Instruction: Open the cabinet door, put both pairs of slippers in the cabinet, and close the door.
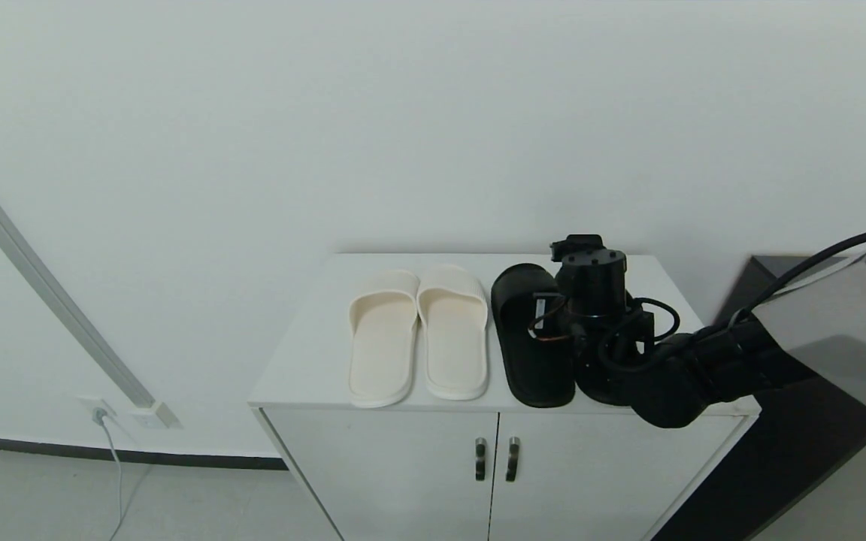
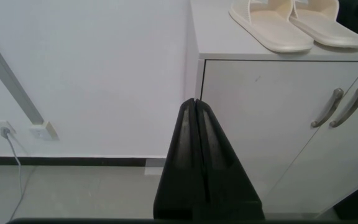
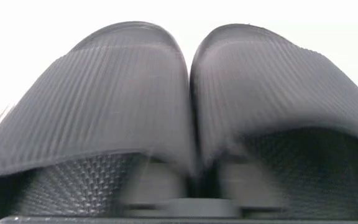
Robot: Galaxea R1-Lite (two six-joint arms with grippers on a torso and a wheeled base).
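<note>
A grey cable (image 1: 113, 466) hangs from a wall socket (image 1: 95, 410) beside a slanted conduit (image 1: 42, 278).

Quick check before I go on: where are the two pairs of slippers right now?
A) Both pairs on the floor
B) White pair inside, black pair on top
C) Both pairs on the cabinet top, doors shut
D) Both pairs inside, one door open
C: the white slippers and the black slippers lie side by side on the cabinet top, and both doors below are shut.
</note>
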